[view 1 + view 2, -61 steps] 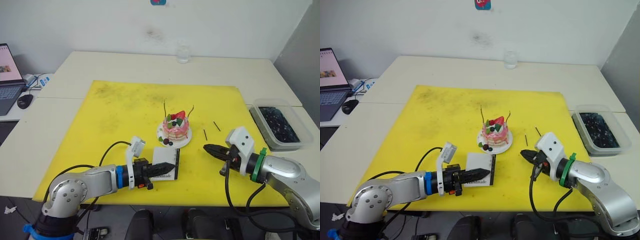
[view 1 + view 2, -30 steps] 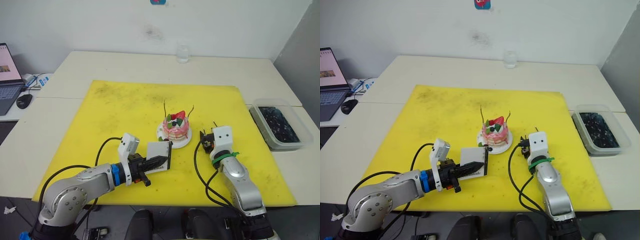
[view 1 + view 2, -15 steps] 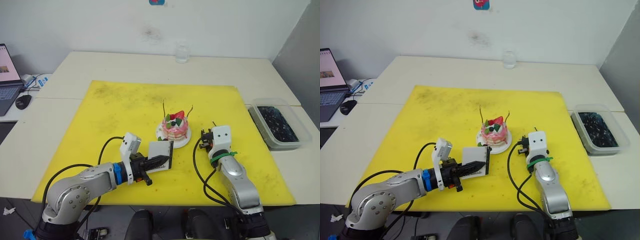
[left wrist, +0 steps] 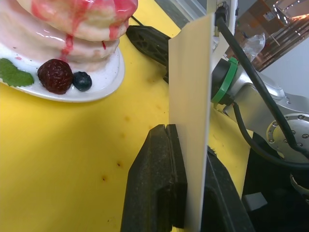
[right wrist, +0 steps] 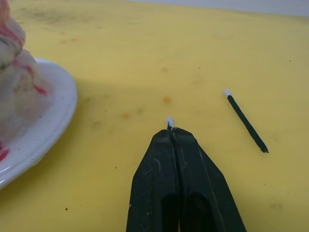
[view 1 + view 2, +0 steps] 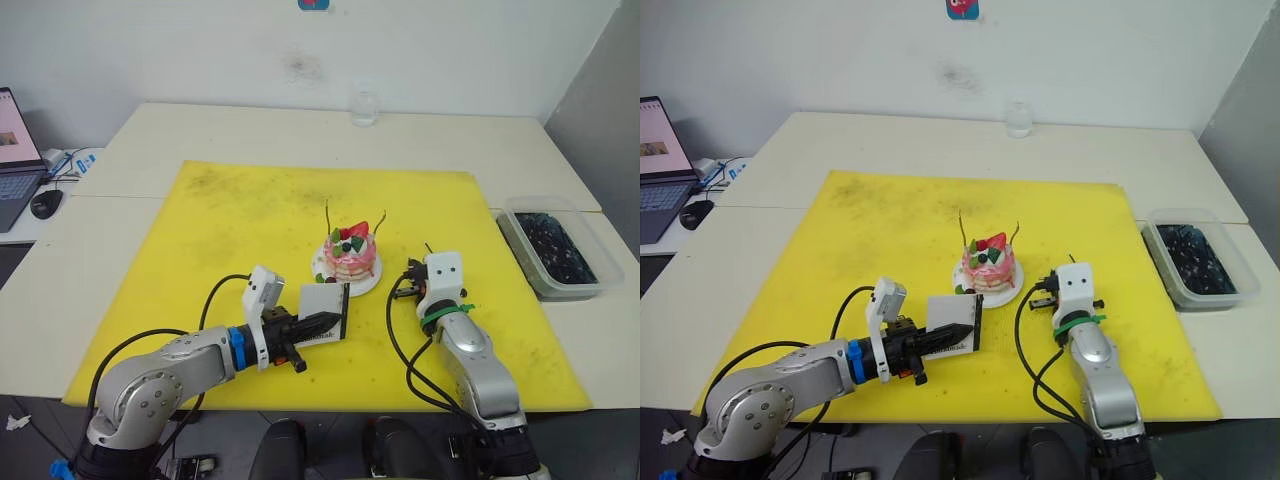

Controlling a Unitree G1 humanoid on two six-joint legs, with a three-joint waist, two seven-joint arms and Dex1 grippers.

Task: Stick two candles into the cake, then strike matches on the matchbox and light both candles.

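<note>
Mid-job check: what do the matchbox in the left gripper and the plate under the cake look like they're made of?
matchbox: looks like thin matte white card, flat and sharp-edged, clamped between the left gripper's fingers. plate: glossy white, probably glazed ceramic or hard plastic; its rim catches highlights under the cake.

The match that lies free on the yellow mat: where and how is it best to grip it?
Grip the match on its dark shaft near the plain end, keeping the white tip free for striking. It lies flat on the mat, so probably come from straight above, closing across the stick.
</note>
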